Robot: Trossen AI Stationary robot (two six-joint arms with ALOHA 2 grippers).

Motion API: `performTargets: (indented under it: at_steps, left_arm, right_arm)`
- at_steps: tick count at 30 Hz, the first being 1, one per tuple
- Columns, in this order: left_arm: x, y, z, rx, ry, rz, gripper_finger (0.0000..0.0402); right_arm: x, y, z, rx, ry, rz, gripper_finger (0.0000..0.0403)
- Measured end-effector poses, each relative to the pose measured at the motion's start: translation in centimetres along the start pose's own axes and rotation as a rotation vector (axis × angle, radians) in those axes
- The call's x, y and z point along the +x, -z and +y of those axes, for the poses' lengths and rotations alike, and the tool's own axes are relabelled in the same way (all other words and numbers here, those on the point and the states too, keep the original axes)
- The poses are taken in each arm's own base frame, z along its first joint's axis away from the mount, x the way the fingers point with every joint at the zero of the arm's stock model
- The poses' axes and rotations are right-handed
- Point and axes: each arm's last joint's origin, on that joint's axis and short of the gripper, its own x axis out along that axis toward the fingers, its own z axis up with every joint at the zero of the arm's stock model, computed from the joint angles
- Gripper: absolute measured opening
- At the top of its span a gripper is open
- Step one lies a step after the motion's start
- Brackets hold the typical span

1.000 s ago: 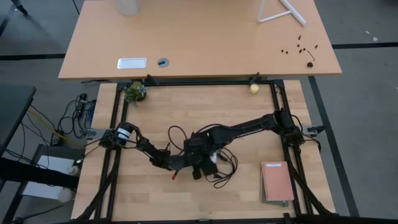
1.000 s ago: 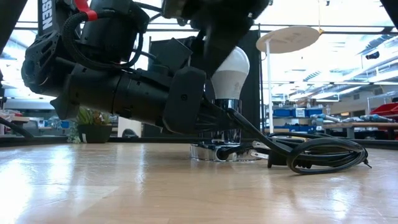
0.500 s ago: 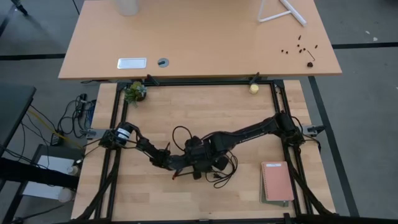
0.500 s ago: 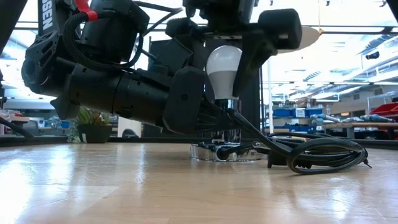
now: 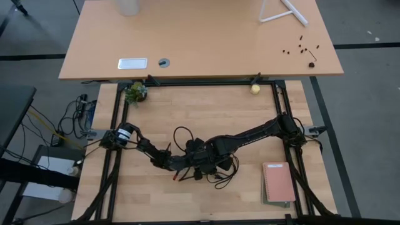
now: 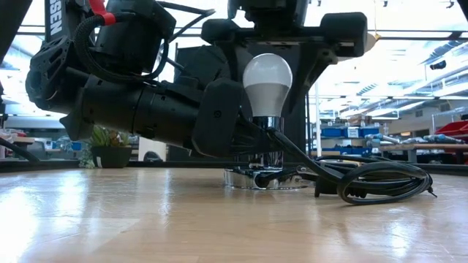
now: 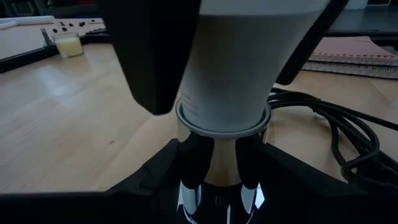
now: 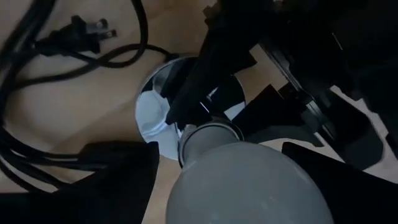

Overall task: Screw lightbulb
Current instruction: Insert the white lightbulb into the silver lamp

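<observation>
The white lightbulb [image 6: 267, 79] stands upright with its screw base in the chrome neck [image 6: 268, 123] of the round silvery socket [image 6: 263, 179], whose disc rests on the table. My left gripper [image 7: 217, 186] reaches in low from the table's left and is shut on that neck. My right gripper [image 6: 276, 55] hangs above, pointing down, its fingers on either side of the globe. A strip of light shows between the globe and one finger [image 6: 316, 62]. In the high view both grippers [image 5: 205, 161] cover the bulb. My left gripper pinches the socket's chrome neck [image 7: 219, 163] just under the bulb, between its two fingers. The fingers come nearly level from the table's left. The socket stays upright with its disc on the table.
The socket's black cord [image 6: 373, 179] lies coiled to the right of the socket, its plug [image 8: 87, 28] loose on the wood. A pink notebook [image 5: 278, 182] lies at the near right. A small plant [image 5: 135, 92] and a yellowish candle in a glass stand along the far edge.
My right gripper has rolled about its downward axis over the bulb. One finger crossed in front of the globe before; now the two stand to either side. The hand has drifted a little toward the table's right. The bulb, the socket and my left gripper stay put.
</observation>
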Motion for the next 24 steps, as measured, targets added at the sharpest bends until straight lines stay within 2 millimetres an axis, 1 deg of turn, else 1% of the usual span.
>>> performTargets:
  at_steps: [5,10,19,24]
  left_arm:
    - [0.0,0.0,0.0,0.000,0.001,0.000,0.0185]
    - [0.0,0.0,0.0,-0.001,0.001,0.000,0.0185]
    - [0.0,0.0,0.0,-0.001,0.001,0.000,0.0185]
    - [0.0,0.0,0.0,-0.001,0.001,0.000,0.0185]
  right_arm:
    - [-0.7,0.2,-0.5,0.097,-0.031,-0.037,0.0346]
    - [-2.1,0.6,-1.5,0.164,-0.014,-0.060,0.0346]
    - [-2.1,0.7,-1.6,0.171,-0.037,-0.076,0.0346]
    - [-2.0,1.0,-1.8,0.209,-0.062,-0.092,0.0346]
